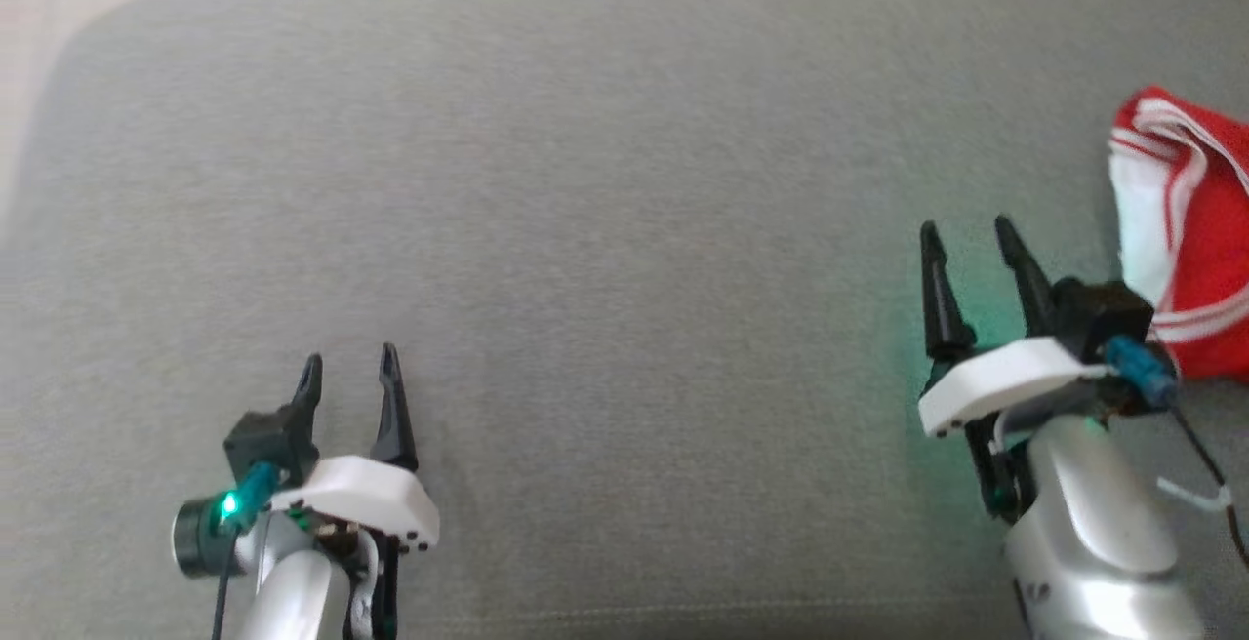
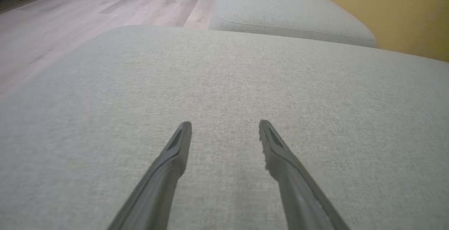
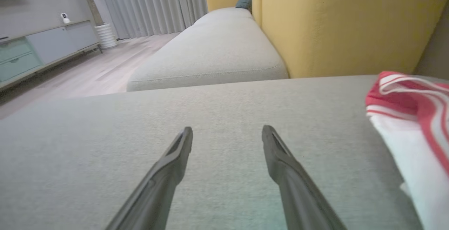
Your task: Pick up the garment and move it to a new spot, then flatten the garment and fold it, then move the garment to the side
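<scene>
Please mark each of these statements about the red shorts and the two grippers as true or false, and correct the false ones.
1. The right gripper holds the garment. False: its fingers stand apart with nothing between them, and the garment lies on the cushion to its right.
2. The left gripper is open and empty. True.
3. The garment lies in the middle of the gray cushion. False: it lies at the far right of the head view, partly cut off by the picture's edge.
4. The garment is red with white panels and thin stripes. True.
5. The backrest behind the cushions is blue. False: it is yellow.
</scene>
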### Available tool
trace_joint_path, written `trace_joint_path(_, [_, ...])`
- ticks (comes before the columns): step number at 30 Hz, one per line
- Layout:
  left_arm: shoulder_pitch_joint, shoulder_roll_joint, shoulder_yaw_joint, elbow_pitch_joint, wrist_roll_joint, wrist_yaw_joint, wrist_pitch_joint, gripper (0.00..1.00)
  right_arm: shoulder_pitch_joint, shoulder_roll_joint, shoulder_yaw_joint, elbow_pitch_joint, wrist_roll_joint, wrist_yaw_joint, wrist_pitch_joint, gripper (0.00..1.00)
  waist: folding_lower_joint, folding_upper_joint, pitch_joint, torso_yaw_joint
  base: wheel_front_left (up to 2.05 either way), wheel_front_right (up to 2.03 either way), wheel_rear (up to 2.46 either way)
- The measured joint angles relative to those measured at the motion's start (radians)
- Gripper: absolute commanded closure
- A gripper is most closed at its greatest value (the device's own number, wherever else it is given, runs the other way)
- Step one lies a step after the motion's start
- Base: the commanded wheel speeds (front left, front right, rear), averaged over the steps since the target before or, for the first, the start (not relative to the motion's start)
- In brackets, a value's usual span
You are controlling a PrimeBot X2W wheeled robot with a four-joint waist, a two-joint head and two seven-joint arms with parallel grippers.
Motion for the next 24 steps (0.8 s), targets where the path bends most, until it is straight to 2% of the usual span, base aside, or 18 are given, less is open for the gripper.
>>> trace_joint_path(9, [0.057, 0.000, 0.019, -0.007, 0.002, -0.006, 0.000, 0.00, 0.063, 0.001, 0.029, -0.004, 0.058, 0.000, 0.000, 0.00, 0.0000, 0.0000, -0.081, 0.051, 0.00, 0.00, 0.00])
trace_joint_path(19, [0.095, 0.000, 0.058, -0.062, -0.010, -0.050, 0.000, 0.00, 0.088, 0.001, 0.029, -0.005, 0.066, 0.000, 0.000, 0.00, 0.0000, 0.0000, -0.109, 0.035, 0.00, 0.00, 0.00])
trace_joint_path(20, [0.094, 0.000, 0.060, -0.066, -0.015, -0.058, 0.000, 1.00, 0.088, 0.001, 0.029, -0.006, 0.066, 0.000, 0.000, 1.00, 0.0000, 0.0000, -0.106, 0.033, 0.00, 0.00, 0.00])
trace_joint_path(24, [0.115, -0.007, 0.057, -0.006, -0.016, -0.057, 0.003, 1.00, 0.126, 0.005, 0.029, 0.049, 0.066, 0.000, 0.003, 1.00, 0.0000, 0.0000, -0.106, 0.032, 0.00, 0.00, 0.00])
